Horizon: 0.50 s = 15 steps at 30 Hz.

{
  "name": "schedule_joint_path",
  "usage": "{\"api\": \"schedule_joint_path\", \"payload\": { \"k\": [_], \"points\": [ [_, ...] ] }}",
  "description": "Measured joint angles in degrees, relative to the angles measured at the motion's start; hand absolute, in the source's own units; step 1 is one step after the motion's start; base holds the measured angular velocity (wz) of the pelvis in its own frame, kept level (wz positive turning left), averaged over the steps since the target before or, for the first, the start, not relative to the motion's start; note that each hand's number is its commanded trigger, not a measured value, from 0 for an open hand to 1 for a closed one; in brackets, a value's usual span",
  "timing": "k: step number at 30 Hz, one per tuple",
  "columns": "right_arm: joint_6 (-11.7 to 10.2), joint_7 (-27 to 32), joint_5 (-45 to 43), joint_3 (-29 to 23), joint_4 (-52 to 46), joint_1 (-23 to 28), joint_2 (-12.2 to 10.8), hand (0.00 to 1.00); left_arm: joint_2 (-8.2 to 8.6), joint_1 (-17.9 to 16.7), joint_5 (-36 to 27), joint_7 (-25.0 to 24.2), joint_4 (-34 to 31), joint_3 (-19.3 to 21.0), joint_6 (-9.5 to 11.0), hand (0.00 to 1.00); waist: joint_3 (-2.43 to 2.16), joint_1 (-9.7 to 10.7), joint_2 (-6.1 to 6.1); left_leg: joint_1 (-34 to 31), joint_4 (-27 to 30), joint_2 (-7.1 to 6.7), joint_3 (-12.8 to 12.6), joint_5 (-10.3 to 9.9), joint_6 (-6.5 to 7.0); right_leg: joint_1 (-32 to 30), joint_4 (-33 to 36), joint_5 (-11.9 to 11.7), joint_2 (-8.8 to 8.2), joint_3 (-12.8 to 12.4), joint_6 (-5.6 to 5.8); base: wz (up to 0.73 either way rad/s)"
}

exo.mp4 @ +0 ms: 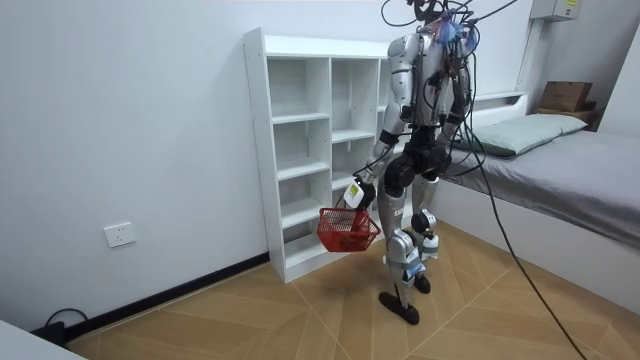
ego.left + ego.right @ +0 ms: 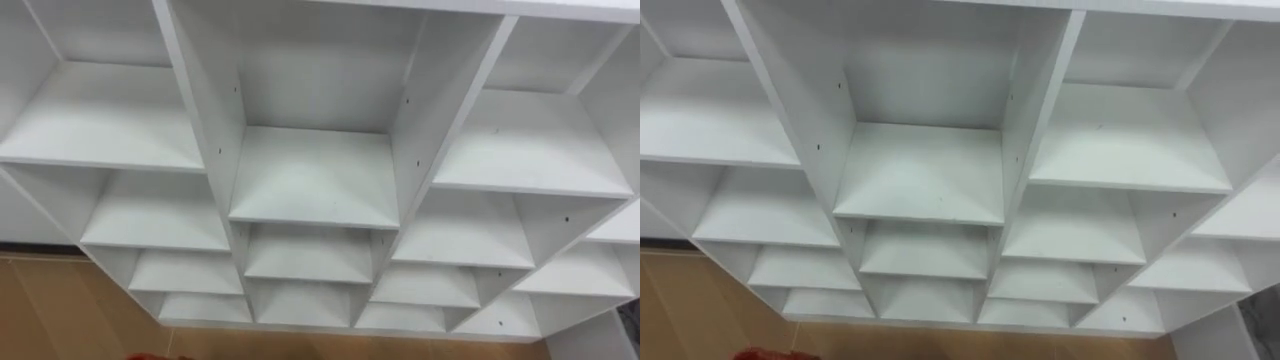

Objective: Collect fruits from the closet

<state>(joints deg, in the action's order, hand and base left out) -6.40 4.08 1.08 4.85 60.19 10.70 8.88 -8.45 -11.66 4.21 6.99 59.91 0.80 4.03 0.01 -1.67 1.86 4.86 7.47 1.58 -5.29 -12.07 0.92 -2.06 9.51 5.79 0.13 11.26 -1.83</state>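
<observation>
Left hand (image 1: 356, 192) curls round the handle of the red basket (image 1: 348, 230), cut off at seven o'clock below the white closet (image 2: 312, 180); contents indiscernible.

A white wall (image 1: 120, 120) with a socket (image 1: 120, 235) meets the wooden floor (image 1: 250, 320), a grey bed (image 1: 570, 170) nearby.

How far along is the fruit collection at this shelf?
Done: the compartments of the white shelf unit seen in the eye views hold no fruit. In hand: the red basket hangs from the left hand; its contents are too small to tell. Left: probably checking any compartments outside those views.
</observation>
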Motion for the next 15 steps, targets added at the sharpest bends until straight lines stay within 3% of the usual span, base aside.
{"api": "schedule_joint_path", "payload": {
  "k": [9, 15],
  "points": [
    [0.4, 0.0, 5.4, -3.7, 7.1, 1.0, -0.2, 0.00, 0.07, -1.3, 1.5, 1.3, 0.6, 2.4, -0.5, 1.00, 0.32, 1.3, -0.72, 1.2, -0.1, -0.02, 0.3, -0.6, 0.09, 1.4, 0.0, 0.5, 0.09, 0.0, 0.27, 0.01],
    [3.9, 0.2, 1.0, -3.9, 9.0, 1.7, -0.2, 0.00, 0.57, -1.3, 4.9, 1.3, 0.5, 2.4, -3.1, 1.00, 0.27, 1.9, -1.66, 2.5, -0.2, -0.16, 0.4, -0.8, 0.31, 2.3, 0.3, 0.9, 0.22, -0.1, 0.56, 0.00]
  ]
}}
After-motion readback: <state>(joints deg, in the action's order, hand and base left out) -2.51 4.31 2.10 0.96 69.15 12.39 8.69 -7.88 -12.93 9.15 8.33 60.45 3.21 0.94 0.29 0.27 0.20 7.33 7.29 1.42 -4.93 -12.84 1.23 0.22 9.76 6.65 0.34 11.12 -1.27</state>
